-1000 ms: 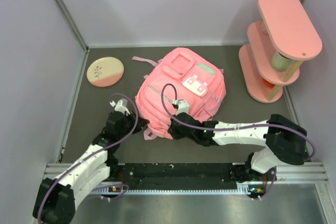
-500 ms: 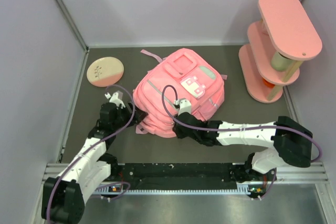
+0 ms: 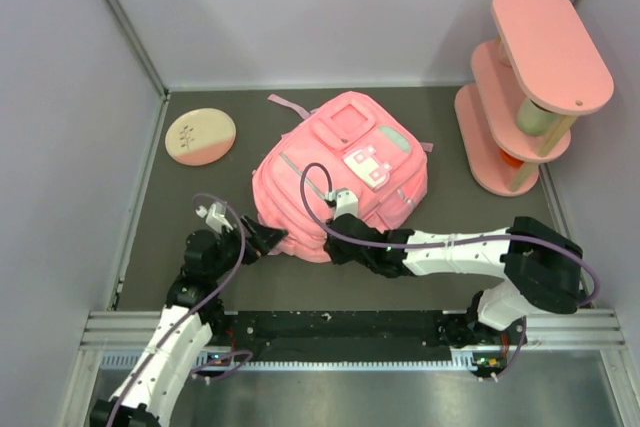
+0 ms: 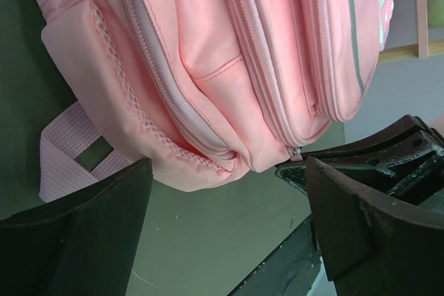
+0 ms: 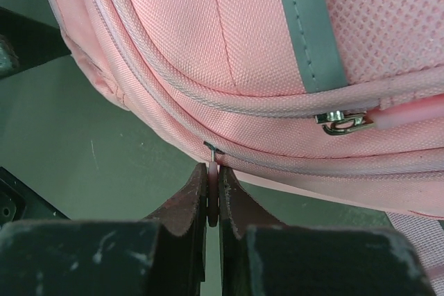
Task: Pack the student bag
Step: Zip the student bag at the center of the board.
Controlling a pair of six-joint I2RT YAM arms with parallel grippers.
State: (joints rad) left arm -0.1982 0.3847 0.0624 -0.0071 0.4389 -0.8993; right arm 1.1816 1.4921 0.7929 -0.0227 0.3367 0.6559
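- The left hand point(image 3: 258, 240) stands spread wide and holds nothing, its fingers just beside the near left corner of the student bag point(image 3: 340, 167).
- The right hand point(image 5: 214, 186) is pressed together, pinching the pink zipper pull point(image 5: 213, 171) at the bag's near edge.
- The student bag lies front up in the middle of the dark surface point(image 3: 450, 202), with a strap point(image 4: 62, 157) loose beside its corner.
- Farther off, a round plate point(image 3: 200, 137) sits at the far left, well apart from the bag.
- A pink tiered shelf point(image 3: 530, 77) stands at the far right.
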